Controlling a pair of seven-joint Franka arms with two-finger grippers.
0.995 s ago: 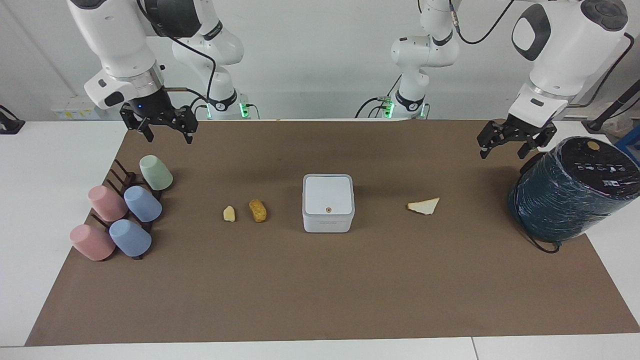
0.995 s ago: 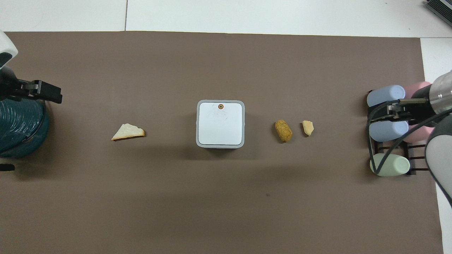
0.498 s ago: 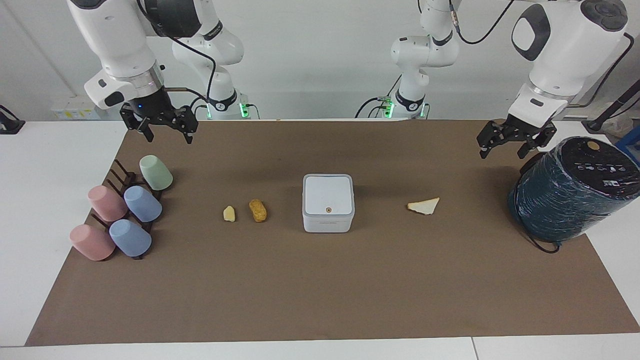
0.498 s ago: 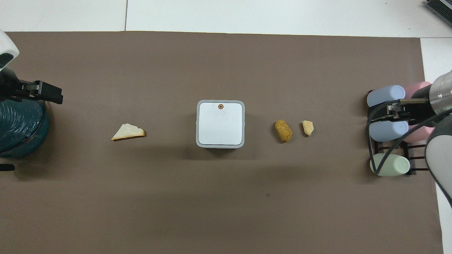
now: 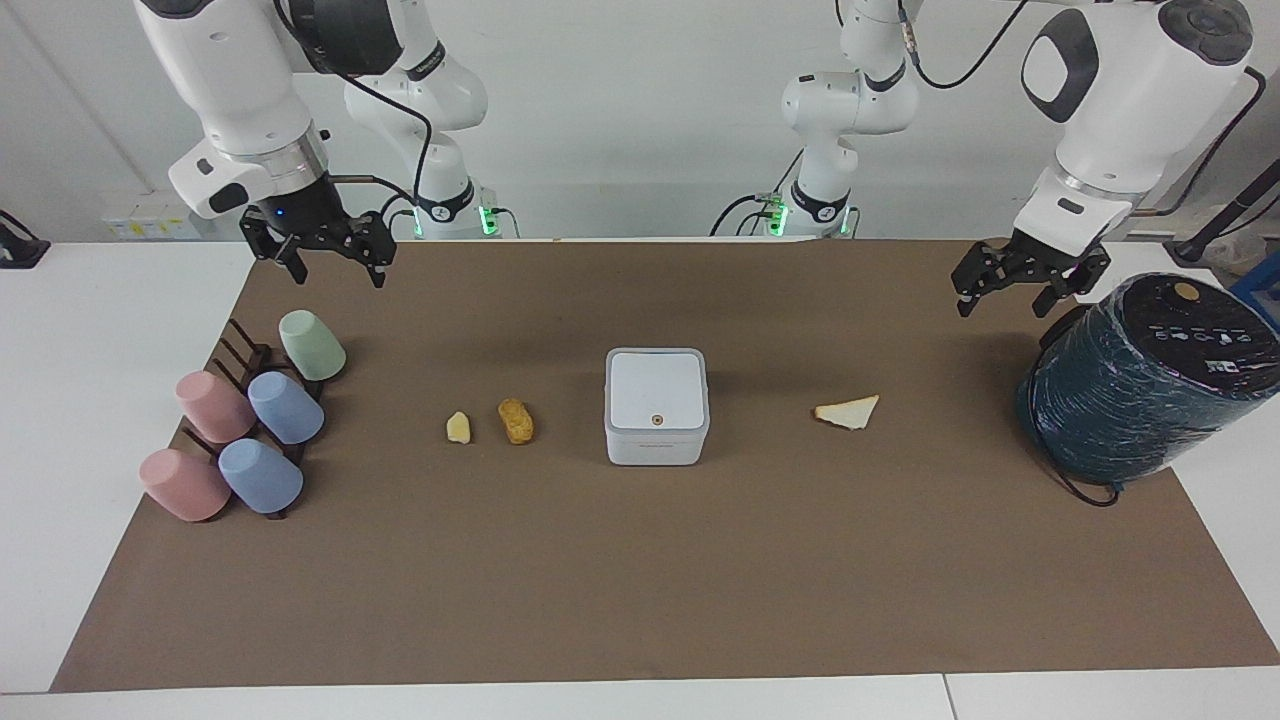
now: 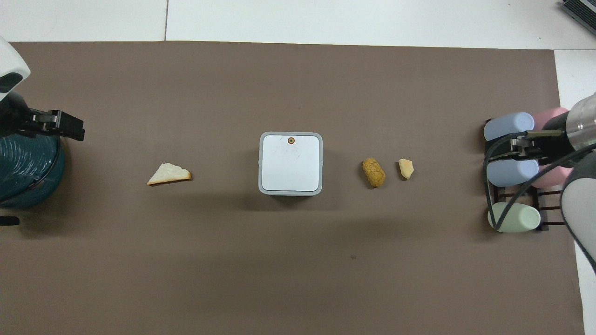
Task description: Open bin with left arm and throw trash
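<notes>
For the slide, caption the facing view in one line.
Closed small white square plastic bin mid-mat, triangular white bread slice beside it; both hands raised, left hand, right hand.

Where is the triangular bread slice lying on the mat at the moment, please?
The bread slice lies flat on the brown mat, between the closed white bin and the dark teal cylinder, toward the left arm's end.

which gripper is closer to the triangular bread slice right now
Left. The left gripper hangs over the mat beside the dark teal cylinder, at the bread slice's end of the table. The right gripper waits over the mat's other end, by the cups.
</notes>
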